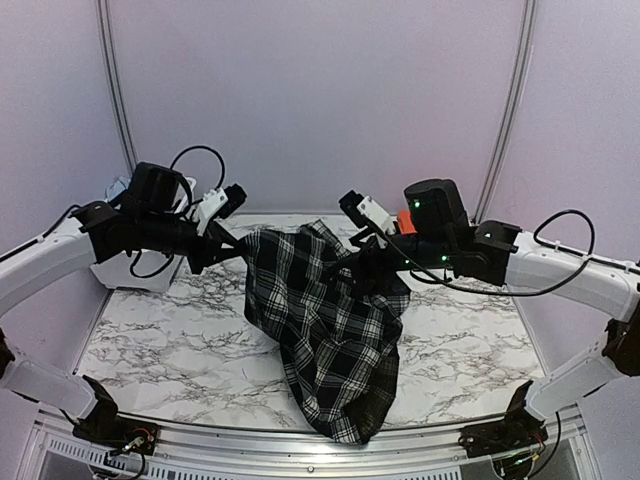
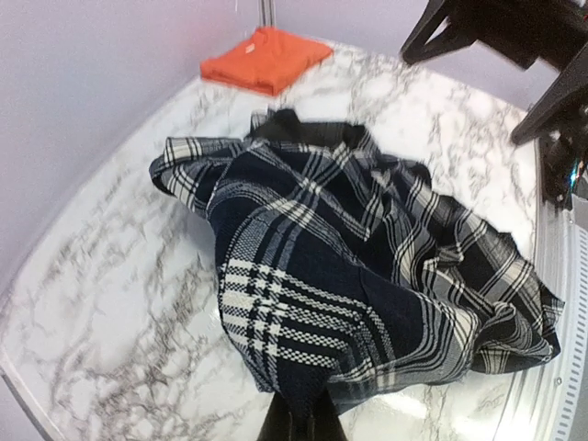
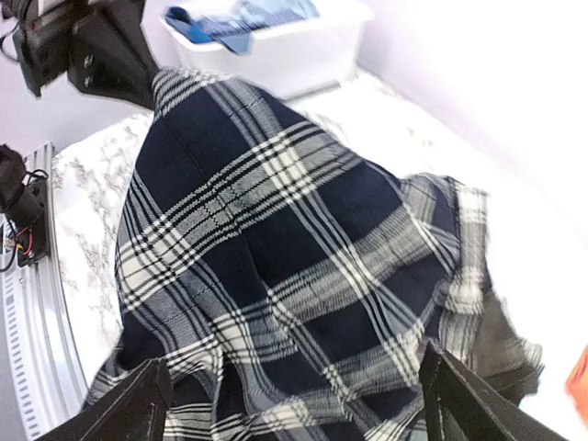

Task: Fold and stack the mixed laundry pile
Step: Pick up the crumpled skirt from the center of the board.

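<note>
The black-and-white plaid piece (image 1: pixel 325 320) hangs bunched between my two grippers, and its lower end drapes to the table's front edge. My left gripper (image 1: pixel 222 248) is shut on one edge of it; the left wrist view shows the closed fingers (image 2: pixel 299 424) pinching the plaid (image 2: pixel 367 266). My right gripper (image 1: pixel 352 268) is open; its fingers (image 3: pixel 129 409) stand wide apart with the plaid (image 3: pixel 276 257) spread between them. The folded orange T-shirt (image 2: pixel 266 57) lies flat at the back of the table (image 1: pixel 407 222), just right of centre. Pale blue cloth (image 3: pixel 271 11) lies in the white bin.
The white plastic bin (image 3: pixel 276 55) stands at the back left, mostly hidden behind my left arm in the top view (image 1: pixel 135 272). The marble tabletop (image 1: pixel 160 350) has a metal rail along its front edge (image 1: pixel 250 440). Walls close in on three sides.
</note>
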Motion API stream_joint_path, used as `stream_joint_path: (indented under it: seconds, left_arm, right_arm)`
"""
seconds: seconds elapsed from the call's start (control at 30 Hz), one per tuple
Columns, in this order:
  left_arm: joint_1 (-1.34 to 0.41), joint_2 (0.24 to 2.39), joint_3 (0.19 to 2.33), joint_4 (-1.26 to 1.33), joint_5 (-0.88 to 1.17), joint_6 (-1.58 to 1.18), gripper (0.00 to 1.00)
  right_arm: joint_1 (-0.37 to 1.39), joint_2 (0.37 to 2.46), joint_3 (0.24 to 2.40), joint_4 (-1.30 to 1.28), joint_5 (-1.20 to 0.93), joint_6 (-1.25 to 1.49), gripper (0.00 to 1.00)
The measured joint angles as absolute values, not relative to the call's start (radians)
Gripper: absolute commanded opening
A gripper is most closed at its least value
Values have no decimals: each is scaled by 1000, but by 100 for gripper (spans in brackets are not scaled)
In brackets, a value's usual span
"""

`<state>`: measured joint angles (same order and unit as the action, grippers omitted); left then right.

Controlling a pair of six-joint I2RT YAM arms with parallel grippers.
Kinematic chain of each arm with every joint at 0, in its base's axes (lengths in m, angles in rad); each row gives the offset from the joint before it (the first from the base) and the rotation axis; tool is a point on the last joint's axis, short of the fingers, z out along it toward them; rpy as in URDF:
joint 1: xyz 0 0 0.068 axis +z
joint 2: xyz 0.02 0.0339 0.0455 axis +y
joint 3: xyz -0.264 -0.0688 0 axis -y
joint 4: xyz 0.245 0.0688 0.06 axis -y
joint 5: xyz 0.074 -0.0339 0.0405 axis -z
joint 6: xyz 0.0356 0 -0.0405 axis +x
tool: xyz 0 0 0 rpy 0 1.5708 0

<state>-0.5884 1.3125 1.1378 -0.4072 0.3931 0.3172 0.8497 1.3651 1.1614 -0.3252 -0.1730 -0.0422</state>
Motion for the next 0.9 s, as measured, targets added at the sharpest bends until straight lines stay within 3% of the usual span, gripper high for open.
stream_joint_path:
  seconds: [0.2,0.6,0.8,0.83,0.9]
  left_arm:
    - [-673,1193,1222,-498,347,375,0]
    - [-823,1170,1267,-593,244,419,0]
    - [-845,1171,1287,-611,229,431,0]
    - [-845,1171,1295,-612,228,430,0]
    - [-845,1171,1304,-612,226,430,0]
  right_arm:
    - [942,1435,1230,-220,-177,-183,95]
    - [1068,1560,1397,-126,-199,-262,90]
    - [1069,1605,1427,-125,-257,-248,66]
    - [1069,1612,1428,-127,-263,-240,59]
    - [1069,1621,1428,-128,-266,-233,33]
